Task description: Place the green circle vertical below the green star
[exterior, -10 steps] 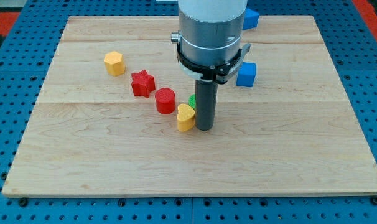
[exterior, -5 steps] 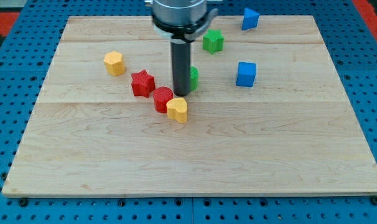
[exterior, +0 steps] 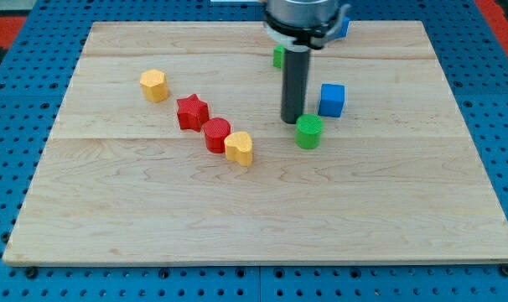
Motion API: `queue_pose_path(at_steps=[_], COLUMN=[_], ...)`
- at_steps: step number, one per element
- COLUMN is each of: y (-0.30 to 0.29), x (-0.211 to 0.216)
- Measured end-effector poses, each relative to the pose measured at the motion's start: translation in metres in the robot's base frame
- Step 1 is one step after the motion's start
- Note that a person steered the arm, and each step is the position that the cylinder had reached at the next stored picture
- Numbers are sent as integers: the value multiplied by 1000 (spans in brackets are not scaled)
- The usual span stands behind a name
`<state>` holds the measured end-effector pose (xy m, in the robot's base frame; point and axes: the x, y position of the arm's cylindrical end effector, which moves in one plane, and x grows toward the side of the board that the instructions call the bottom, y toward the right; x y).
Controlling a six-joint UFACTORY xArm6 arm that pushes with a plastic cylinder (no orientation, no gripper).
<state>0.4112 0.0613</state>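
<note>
The green circle (exterior: 308, 132) lies right of the board's middle. My tip (exterior: 291, 121) stands just to its upper left, touching or nearly touching it. The green star (exterior: 278, 57) is near the view's top, mostly hidden behind the rod, with only its left edge showing. The circle lies below the star and a little to its right.
A blue cube (exterior: 331, 100) sits just right of the rod. Another blue block (exterior: 343, 28) is at the top, partly hidden by the arm. A red star (exterior: 191, 111), a red cylinder (exterior: 217, 135) and a yellow heart (exterior: 239, 148) form a diagonal row. A yellow block (exterior: 154, 85) lies at upper left.
My tip has moved right and the green circle has slid right and down, away from the red cylinder. The yellow heart shifted slightly earlier and now rests beside the red cylinder.
</note>
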Motion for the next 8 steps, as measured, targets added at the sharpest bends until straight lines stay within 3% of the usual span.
queue_pose_path(at_steps=[3,5,6,8], y=[15,76,51,2], x=[-26,7,52,42])
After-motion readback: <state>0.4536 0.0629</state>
